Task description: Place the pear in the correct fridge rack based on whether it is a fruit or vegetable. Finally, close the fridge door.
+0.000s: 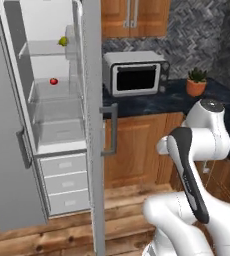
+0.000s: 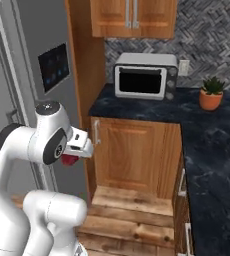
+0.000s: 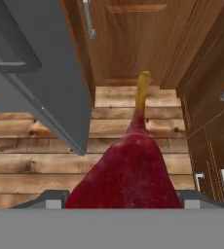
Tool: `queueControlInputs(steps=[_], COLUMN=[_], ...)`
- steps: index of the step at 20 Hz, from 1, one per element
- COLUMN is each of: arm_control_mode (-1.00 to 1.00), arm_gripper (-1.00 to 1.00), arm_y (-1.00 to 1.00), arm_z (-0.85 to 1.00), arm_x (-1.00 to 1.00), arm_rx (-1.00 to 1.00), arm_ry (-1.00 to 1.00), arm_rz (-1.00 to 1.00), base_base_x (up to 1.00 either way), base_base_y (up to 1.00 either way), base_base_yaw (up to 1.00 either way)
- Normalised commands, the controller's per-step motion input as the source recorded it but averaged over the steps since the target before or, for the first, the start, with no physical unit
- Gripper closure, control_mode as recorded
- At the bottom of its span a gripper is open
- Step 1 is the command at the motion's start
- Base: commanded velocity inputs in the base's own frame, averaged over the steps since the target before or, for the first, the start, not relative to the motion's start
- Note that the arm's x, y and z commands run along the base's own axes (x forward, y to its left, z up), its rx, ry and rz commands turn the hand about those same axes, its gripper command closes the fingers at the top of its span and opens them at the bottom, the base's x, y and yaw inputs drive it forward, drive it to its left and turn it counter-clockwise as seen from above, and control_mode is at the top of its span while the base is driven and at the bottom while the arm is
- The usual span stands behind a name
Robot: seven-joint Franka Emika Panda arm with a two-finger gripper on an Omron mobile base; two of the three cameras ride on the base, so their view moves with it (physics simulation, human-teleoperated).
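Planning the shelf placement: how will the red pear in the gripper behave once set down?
The red pear is rounded and tapers to a thin neck, so it will likely tip or roll. Its smooth skin may slip in the gripper.

Red pear [image 3: 128, 170] sits between the gripper [image 3: 123, 202] fingertips.

The wood plank floor [image 3: 36, 155] lies directly below my hand [image 2: 73, 156]. A wooden cabinet door [image 3: 133, 44] with a metal handle [image 3: 89, 19] stands ahead of it. Above and beyond my hand, on the dark counter [image 2: 137, 107], sits the toaster oven. The potted plant [image 2: 210, 95] stands farther off on the same counter. A herringbone backsplash [image 2: 212, 35] rises behind both.
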Motion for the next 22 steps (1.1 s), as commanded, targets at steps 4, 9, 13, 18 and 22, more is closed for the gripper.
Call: queueControlInputs(steps=[4,9,13,18,22], arm_control_mode=[1.0,1.0,1.0,1.0,1.0], arm_gripper=[1.0,1.0,1.0,1.0,1.0], arm_y=[0.0,0.0,0.0,0.0,0.0], arm_z=[0.0,0.0,0.0,0.0,0.0], arm_x=[0.0,0.0,0.0,0.0,0.0], arm_rx=[0.0,0.0,0.0,0.0,0.0], arm_ry=[0.0,0.0,0.0,0.0,0.0], arm_rz=[0.0,0.0,0.0,0.0,0.0], base_base_x=[-0.7,-0.53,0.27,0.92,0.89], base_base_y=[1.0,1.0,1.0,0.86,0.14], base_base_yaw=[0.0,0.0,-0.05,-0.17,-0.25])
